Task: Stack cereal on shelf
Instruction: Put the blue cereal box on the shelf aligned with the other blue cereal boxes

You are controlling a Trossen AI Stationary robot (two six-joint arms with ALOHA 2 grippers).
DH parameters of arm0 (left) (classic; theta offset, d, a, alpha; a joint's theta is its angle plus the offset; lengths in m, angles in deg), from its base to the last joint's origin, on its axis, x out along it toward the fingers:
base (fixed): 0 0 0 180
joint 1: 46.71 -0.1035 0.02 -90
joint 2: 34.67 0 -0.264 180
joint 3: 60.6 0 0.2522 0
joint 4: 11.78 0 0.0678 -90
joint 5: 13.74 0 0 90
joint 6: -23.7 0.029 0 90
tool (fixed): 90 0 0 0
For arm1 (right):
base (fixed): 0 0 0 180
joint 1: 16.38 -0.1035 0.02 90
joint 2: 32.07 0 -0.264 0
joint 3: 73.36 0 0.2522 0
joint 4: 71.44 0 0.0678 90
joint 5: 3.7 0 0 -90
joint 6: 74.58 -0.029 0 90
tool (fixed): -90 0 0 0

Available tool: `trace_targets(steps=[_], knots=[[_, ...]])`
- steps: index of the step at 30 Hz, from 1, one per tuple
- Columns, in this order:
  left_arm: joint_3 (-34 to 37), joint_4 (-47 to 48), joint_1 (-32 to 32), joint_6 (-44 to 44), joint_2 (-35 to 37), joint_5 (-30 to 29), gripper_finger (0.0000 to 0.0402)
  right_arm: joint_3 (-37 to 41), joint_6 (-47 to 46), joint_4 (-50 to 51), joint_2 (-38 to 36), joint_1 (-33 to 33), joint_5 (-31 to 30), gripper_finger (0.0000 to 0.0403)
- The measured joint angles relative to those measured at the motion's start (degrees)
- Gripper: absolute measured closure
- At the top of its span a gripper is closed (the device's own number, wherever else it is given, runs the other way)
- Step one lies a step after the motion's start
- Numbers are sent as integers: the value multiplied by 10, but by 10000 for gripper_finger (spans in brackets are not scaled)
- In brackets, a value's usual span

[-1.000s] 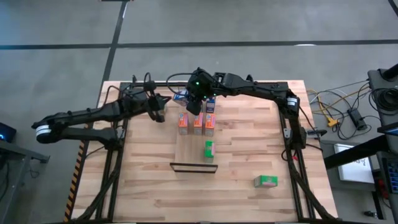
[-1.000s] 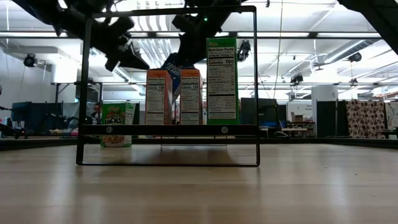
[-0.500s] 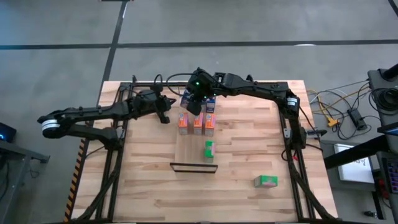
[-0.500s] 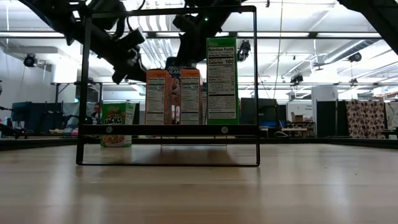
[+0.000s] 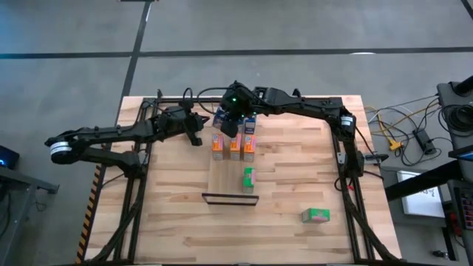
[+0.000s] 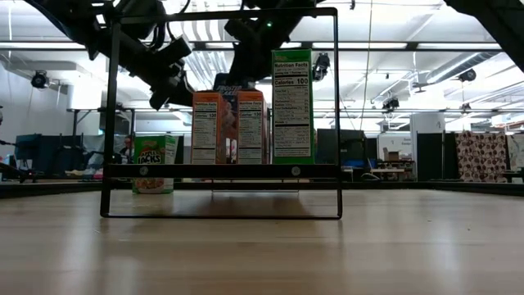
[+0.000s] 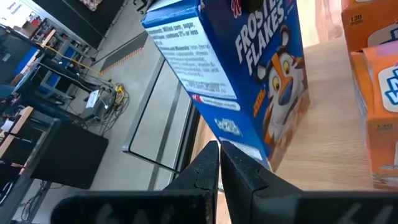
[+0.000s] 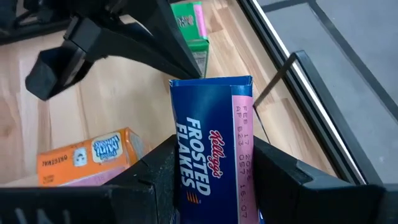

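From above, the right pincer is clamped on a blue cereal box at the far end of the shelf. Just in front of it stand three orange boxes in a row, crowding its near side. The left pincer, fingers together, waits just to its side, near the end orange box. One green box stands further down the shelf; another green box lies well apart on the table, towards its right edge.

At table height, a dark metal frame fronts the boxes.

The left wrist camera shows the blue box tilted, close ahead of its shut fingers.

The right wrist camera shows dark fingers gripping the blue box's sides, an orange box beside it.
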Motion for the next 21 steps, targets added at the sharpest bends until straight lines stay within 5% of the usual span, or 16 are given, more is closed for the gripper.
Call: trace_targets(steps=[21], knots=[[0,0,0,-4,-4,1,401,4,5,-27,27,-3,-2,220]])
